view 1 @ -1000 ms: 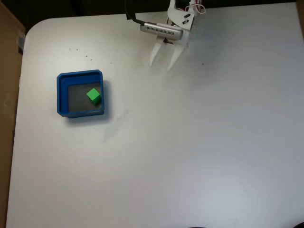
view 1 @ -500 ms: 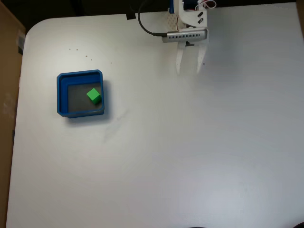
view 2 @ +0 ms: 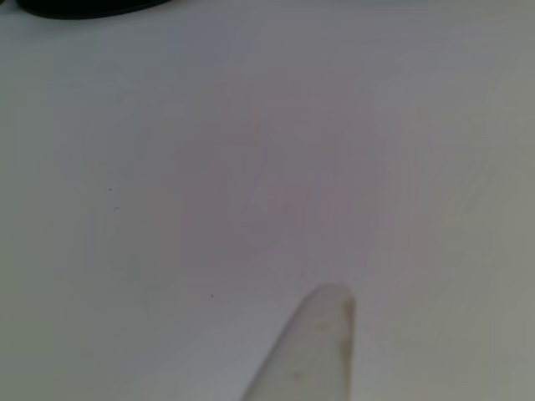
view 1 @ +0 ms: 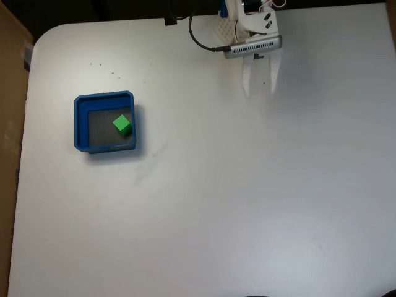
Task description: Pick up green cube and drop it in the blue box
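The green cube (view 1: 122, 125) lies on the grey floor of the blue box (view 1: 79, 120), toward the box's right side, in the fixed view. My white gripper (view 1: 259, 89) hangs near the table's top edge, far to the right of the box, open with nothing between its fingers. In the other view one white fingertip (view 2: 313, 351) pokes up from the bottom edge over bare white table.
The white table (view 1: 247, 198) spreads wide below and to the right of the gripper. A brown cardboard surface (view 1: 9, 124) borders the table on the left. A black cable (view 1: 201, 42) loops behind the arm at the top edge.
The gripper has swung to the right along the top of the table, away from the blue box. The cube stays still in the box.
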### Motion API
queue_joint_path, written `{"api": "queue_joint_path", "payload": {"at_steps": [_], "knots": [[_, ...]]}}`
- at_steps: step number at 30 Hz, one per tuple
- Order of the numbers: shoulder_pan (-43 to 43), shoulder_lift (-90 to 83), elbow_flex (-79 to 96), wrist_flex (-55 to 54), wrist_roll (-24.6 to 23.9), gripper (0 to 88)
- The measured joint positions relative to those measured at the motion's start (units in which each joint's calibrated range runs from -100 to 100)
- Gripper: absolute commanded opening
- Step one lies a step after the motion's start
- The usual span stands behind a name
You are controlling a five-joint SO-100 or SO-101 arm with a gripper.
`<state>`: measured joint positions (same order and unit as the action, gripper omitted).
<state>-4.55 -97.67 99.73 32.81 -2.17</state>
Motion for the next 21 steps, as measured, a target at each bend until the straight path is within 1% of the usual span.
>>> {"api": "queue_joint_path", "payload": {"at_steps": [3,10,21], "knots": [[0.0,0.0,0.0,0.0,0.0,22.5],[0.92,0.0,0.0,0.0,0.0,13.3],[1.07,0.0,0.0,0.0,0.0,1.6]]}}
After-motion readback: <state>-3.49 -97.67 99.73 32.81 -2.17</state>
